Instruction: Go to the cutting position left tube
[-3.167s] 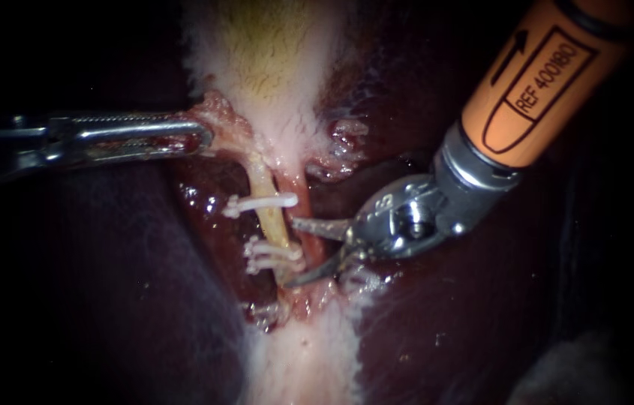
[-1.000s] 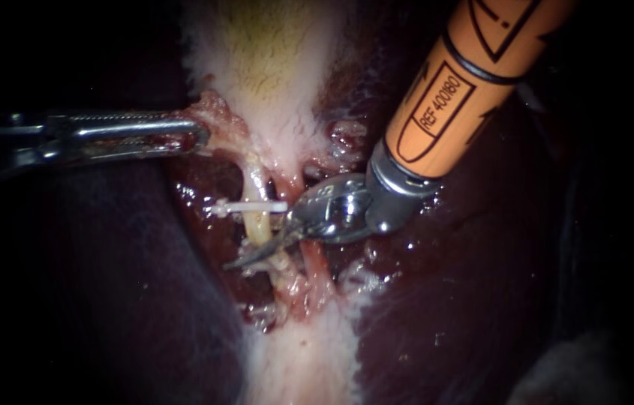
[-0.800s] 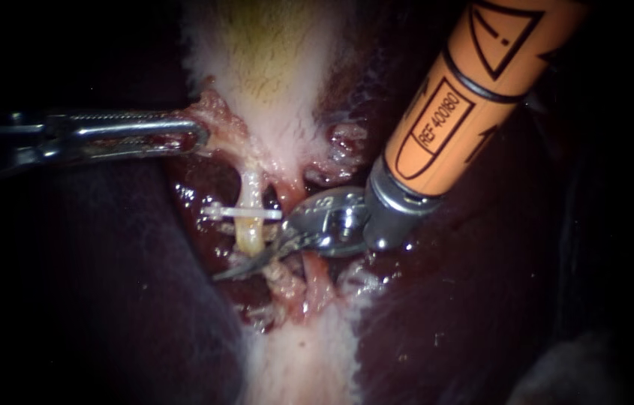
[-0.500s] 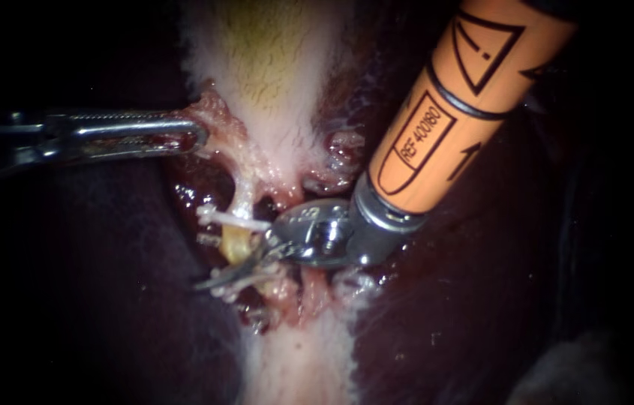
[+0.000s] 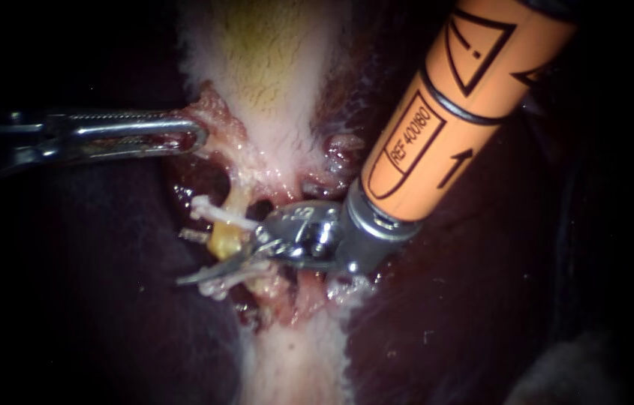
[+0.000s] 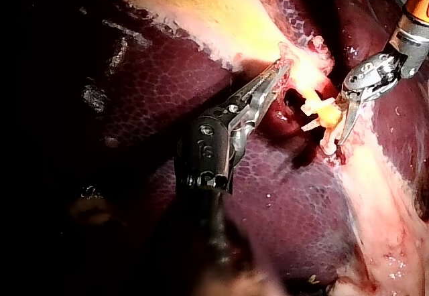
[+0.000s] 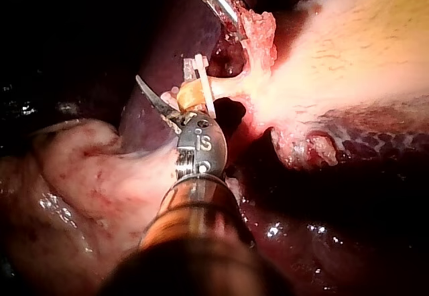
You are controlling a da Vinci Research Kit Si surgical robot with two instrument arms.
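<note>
**Left tube at right instrument tip**

Right instrument comes in from the upper right, with its tip lying across the yellowish left tube. One thin blade shows there; can't tell if the blades are apart or together. Tip sits just below a white clip and just above the lower clips. The tube hangs from the gallbladder neck, with dark liver either side. Left instrument has its jaws clamped on pale gallbladder neck tissue, above the tube.

Printed label on right instrument's shaft
</note>
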